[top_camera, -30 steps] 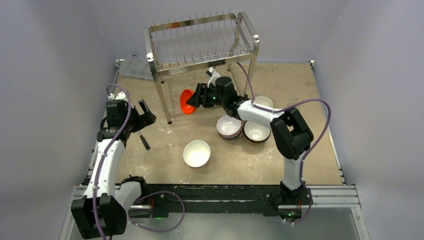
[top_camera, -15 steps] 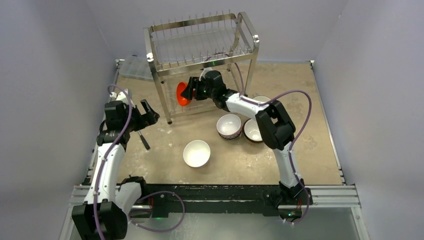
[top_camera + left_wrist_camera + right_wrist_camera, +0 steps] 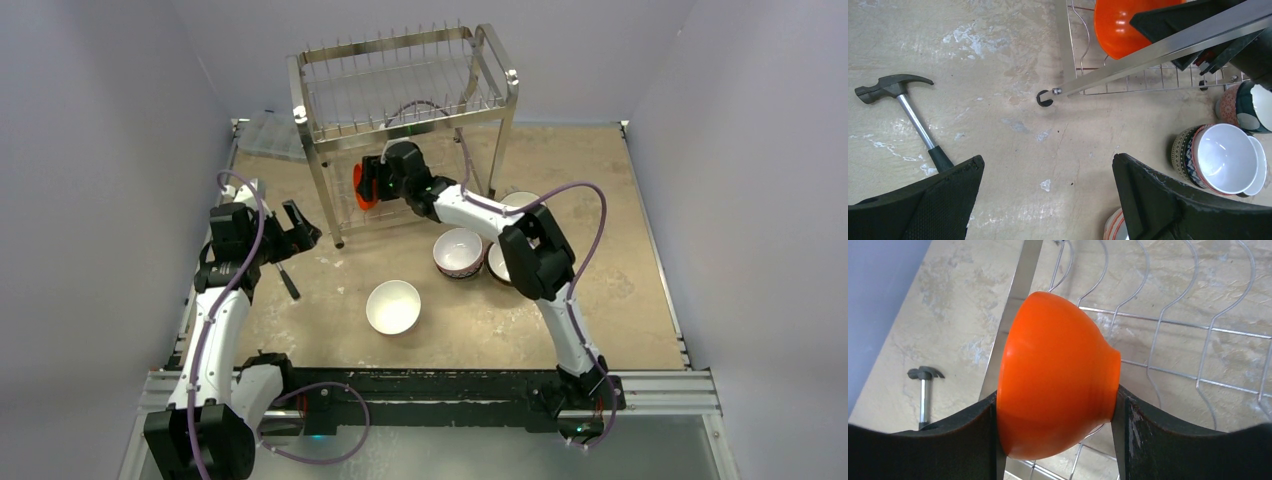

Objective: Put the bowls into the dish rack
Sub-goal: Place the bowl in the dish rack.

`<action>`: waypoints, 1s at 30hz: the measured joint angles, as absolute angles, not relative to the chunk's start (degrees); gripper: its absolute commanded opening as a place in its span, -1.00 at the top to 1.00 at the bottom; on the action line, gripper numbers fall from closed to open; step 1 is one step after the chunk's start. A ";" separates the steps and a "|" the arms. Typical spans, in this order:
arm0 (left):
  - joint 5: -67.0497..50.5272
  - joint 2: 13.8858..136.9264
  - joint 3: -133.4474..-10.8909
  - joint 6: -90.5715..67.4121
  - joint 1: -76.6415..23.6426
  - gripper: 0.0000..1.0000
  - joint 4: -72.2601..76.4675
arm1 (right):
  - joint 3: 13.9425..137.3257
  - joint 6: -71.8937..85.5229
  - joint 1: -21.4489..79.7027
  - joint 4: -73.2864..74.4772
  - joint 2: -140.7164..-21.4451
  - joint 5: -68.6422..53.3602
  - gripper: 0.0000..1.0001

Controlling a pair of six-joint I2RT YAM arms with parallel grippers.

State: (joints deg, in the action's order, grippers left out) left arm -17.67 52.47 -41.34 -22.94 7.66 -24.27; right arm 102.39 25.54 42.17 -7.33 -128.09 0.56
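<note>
My right gripper (image 3: 372, 183) is shut on the bright orange bowl (image 3: 362, 188), held on its side under the top tier of the steel dish rack (image 3: 405, 128). In the right wrist view the orange bowl (image 3: 1053, 375) sits clamped between both fingers over the rack's lower wire shelf (image 3: 1173, 325). The left wrist view shows it behind a rack bar (image 3: 1123, 25). A white bowl (image 3: 393, 306) sits alone mid-table. Three more bowls (image 3: 459, 252) cluster right of the rack, partly hidden by the right arm. My left gripper (image 3: 285, 230) is open and empty, left of the rack leg.
A hammer (image 3: 287, 280) lies on the table just below my left gripper and shows in the left wrist view (image 3: 913, 115). A clear plastic box (image 3: 270, 135) sits at the far left behind the rack. Walls close in on three sides.
My right arm has carried the orange bowl left and farther back, in under the rack's top tier. The left arm has hardly moved.
</note>
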 measured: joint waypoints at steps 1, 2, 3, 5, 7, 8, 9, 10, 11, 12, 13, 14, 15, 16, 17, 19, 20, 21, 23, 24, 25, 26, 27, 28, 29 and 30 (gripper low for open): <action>-17.74 52.47 -41.34 -22.94 7.66 -0.98 -24.21 | 102.74 25.04 42.65 -6.83 -128.16 1.17 1.00; -17.78 52.47 -41.34 -22.94 7.64 -0.98 -24.16 | 103.13 24.53 43.29 -6.07 -128.25 2.00 1.00; -17.80 52.47 -41.34 -22.94 7.66 -0.98 -24.08 | 103.44 23.99 43.88 -5.41 -128.29 2.70 1.00; -17.80 52.45 -41.34 -22.94 7.66 -0.98 -23.90 | 103.70 23.18 44.84 -4.27 -128.31 4.16 1.00; -17.82 52.38 -41.34 -22.94 7.64 -0.98 -23.75 | 104.09 22.22 45.87 -3.44 -128.33 6.55 1.00; -17.82 52.34 -41.34 -22.92 7.66 -0.98 -23.64 | 104.27 21.76 46.24 -3.16 -128.33 7.49 1.00; -17.80 52.27 -41.34 -22.94 7.66 -0.98 -23.55 | 104.42 21.32 46.63 -2.87 -128.33 8.45 1.00; -17.82 52.21 -41.34 -22.94 7.66 -0.98 -23.55 | 104.57 20.93 47.03 -2.68 -128.33 9.39 1.00; -17.82 52.12 -41.34 -22.94 7.66 -0.98 -23.55 | 104.73 20.49 47.46 -2.48 -128.33 10.15 1.00; -17.82 52.07 -41.34 -22.94 7.66 -0.98 -23.53 | 104.90 20.16 47.81 -2.15 -128.33 10.96 1.00; -17.82 52.03 -41.34 -22.94 7.66 -0.98 -23.53 | 105.06 19.79 48.14 -1.89 -128.33 11.57 1.00; -17.82 52.03 -41.34 -22.94 7.66 -0.98 -23.51 | 105.21 19.40 48.45 -1.58 -128.35 12.23 1.00; -17.82 52.03 -41.34 -22.94 7.66 -0.98 -23.51 | 105.36 19.05 48.73 -1.48 -128.44 12.80 1.00; -17.82 52.01 -41.34 -22.94 7.66 -0.98 -23.51 | 105.60 18.83 48.86 -1.37 -128.60 13.10 1.00; -17.82 51.99 -41.34 -22.94 7.66 -0.98 -23.51 | 105.95 18.57 48.97 -1.23 -128.86 13.23 1.00; -17.85 51.92 -41.34 -22.94 7.66 -0.98 -23.46 | 106.89 18.31 49.08 -0.95 -129.56 13.08 0.92; -17.85 51.90 -41.34 -22.94 7.66 -0.98 -23.42 | 107.66 18.17 49.08 -0.64 -130.10 12.91 0.80; -17.85 51.88 -41.34 -22.94 7.66 -0.98 -23.40 | 108.55 18.09 49.10 -0.27 -130.85 12.53 0.64; -17.85 51.75 -41.34 -22.94 7.66 -0.98 -23.35 | 109.82 18.00 49.21 0.10 -131.94 12.03 0.29; -17.85 51.70 -41.34 -22.94 7.66 -0.98 -23.35 | 110.39 17.93 49.25 0.36 -132.53 11.77 0.15; -17.87 51.62 -41.34 -22.94 7.66 -0.98 -23.33 | 110.83 17.91 49.25 0.80 -132.88 11.53 0.03; -17.87 51.53 -41.34 -22.94 7.66 -0.98 -23.33 | 110.91 17.93 49.21 1.48 -132.99 11.27 -0.08; -17.87 51.46 -41.34 -22.94 7.66 -0.98 -23.33 | 110.93 17.93 49.08 1.61 -132.99 11.09 -0.19; -17.87 51.37 -41.34 -22.94 7.68 -0.98 -23.31 | 110.93 17.98 48.99 1.83 -132.99 10.87 -0.30; -17.89 51.33 -41.34 -22.94 7.70 -0.98 -23.29 | 110.93 18.06 48.95 1.93 -132.94 10.68 -0.40; -17.89 51.33 -41.34 -22.94 7.70 -0.98 -23.27 | 110.78 18.22 48.86 2.00 -132.84 10.39 -0.50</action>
State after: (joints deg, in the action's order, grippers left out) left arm -17.89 51.33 -41.34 -22.94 7.70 -23.27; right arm 110.78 18.22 48.86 2.00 -132.84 10.39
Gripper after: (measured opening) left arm 0.991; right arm 0.657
